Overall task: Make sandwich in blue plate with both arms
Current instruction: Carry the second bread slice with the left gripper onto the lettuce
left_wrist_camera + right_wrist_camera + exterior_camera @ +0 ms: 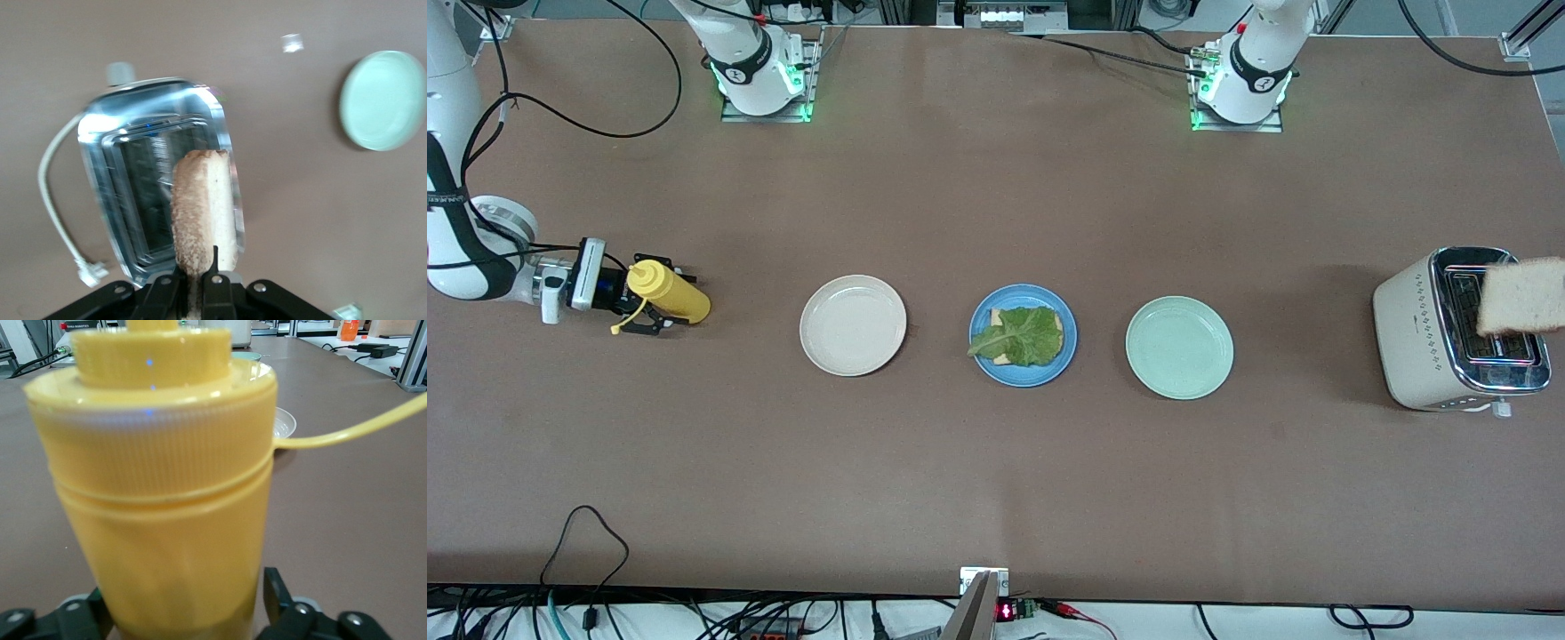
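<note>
One bread slice (1522, 295) is clamped by its upper edge in the left gripper (198, 283), hanging over the toaster (1458, 333) at the right edge of the front view; the gripper itself is out of that frame, but the left wrist view shows its fingers pinched tight on the crust. Its target, the blue plate (982, 318), sits at the centre of the front view between the cream plate (853, 324) and the pale green plate (1179, 347), and already carries a bottom slice with a lettuce leaf (1021, 336) on it. The step in hand looks like carrying this top slice across to close the sandwich. To do it well, the slice should be lifted clear of the toaster slots, passed high over the green plate, then turned flat and squared with the lower bread before release, so the ruffled leaf is pressed down and not dragged off the rim. At the left of the front view the right gripper (647, 313) opens around a yellow squeeze bottle (668, 293) low by the table; the bottle's loose cap tether should stay well apart from the plates.
</note>
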